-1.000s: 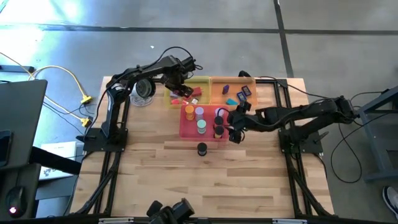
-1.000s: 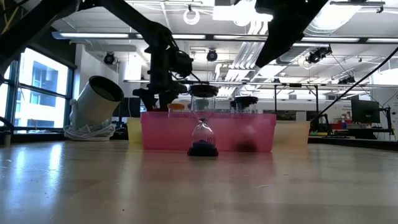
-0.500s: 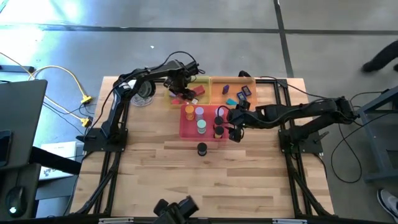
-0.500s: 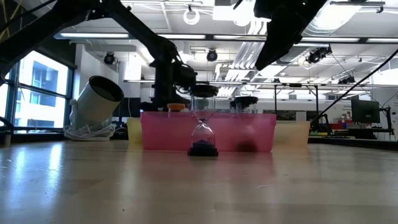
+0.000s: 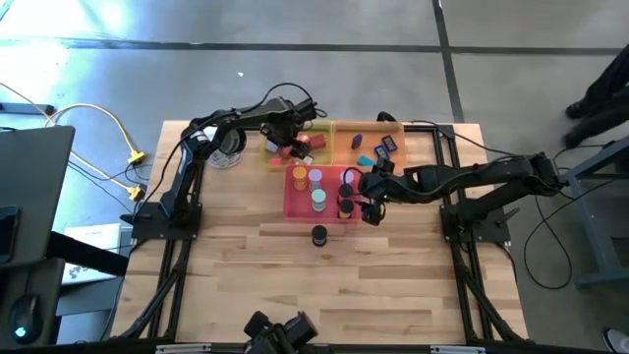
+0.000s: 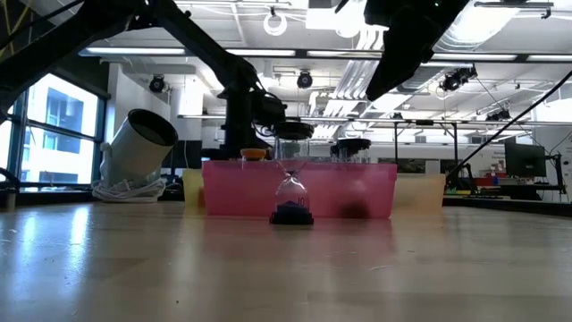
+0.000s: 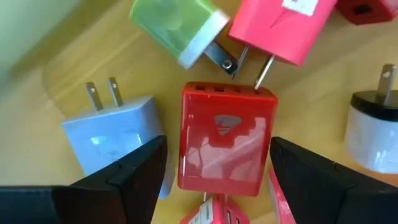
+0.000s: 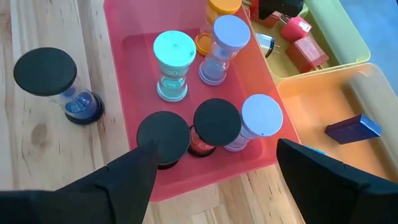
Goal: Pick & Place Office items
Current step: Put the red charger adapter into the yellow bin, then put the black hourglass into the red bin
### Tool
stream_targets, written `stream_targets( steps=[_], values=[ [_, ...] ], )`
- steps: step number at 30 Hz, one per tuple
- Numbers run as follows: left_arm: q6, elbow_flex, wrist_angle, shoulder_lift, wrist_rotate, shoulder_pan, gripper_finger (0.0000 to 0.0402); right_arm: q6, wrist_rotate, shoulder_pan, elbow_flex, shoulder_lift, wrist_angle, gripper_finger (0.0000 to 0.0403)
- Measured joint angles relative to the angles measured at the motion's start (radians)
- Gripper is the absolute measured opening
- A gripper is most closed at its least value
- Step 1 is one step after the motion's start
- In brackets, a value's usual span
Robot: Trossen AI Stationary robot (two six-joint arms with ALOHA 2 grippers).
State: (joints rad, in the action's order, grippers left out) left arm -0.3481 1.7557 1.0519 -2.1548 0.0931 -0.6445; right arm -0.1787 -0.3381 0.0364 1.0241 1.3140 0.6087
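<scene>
My left gripper (image 7: 214,171) points down into the yellow tray (image 5: 322,128) at the table's far side. It is open, with one finger on either side of a red charger block (image 7: 225,140). The block lies flat on the tray floor among grey (image 7: 118,134), green (image 7: 177,28) and pink (image 7: 283,28) blocks. My right gripper (image 8: 217,152) hangs open above the near right corner of the pink tray (image 5: 291,205). Black, teal, lilac and orange capped cylinders stand in that tray. One black-capped cylinder (image 5: 318,235) stands on the table. My left gripper comes from above and its fingers lie beside the red block's two long sides. Tray floor shows between one finger (image 7: 134,177) and the block. Whether the other finger (image 7: 298,174) touches the block, I cannot tell.
The orange tray (image 5: 346,149), right of the yellow one, holds blue and dark pieces. A round silver-rimmed object (image 5: 227,144) lies at the far left. The near half of the wooden table (image 5: 324,295) is bare. A person's legs (image 5: 600,93) show beyond the far right corner.
My left gripper has sunk into the yellow tray and shifted slightly toward the table's right edge. A person has come into view beyond the table's far right corner.
</scene>
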Motion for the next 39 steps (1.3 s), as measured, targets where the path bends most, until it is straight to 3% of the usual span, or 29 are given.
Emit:
stream_targets(
  steps=[8, 19, 27, 39],
  values=[
    [0.029, 0.000, 0.036, 0.039, 0.001, 0.015, 0.0280, 0.000, 0.001, 0.000, 0.000, 0.000, -0.023, 0.0315],
    [0.041, 0.000, 0.094, 0.232, 0.012, 0.079, 0.0281, -0.035, -0.003, 0.000, 0.000, 0.000, -0.095, 0.0315],
    [0.012, 0.001, 0.279, 0.350, 0.007, 0.215, 0.0281, -0.160, -0.002, 0.000, 0.000, 0.000, -0.105, 0.0315],
    [0.018, 0.001, 0.440, 0.362, 0.014, 0.449, 0.0281, -0.298, 0.007, 0.030, 0.000, -0.080, -0.160, 0.0315]
  ],
)
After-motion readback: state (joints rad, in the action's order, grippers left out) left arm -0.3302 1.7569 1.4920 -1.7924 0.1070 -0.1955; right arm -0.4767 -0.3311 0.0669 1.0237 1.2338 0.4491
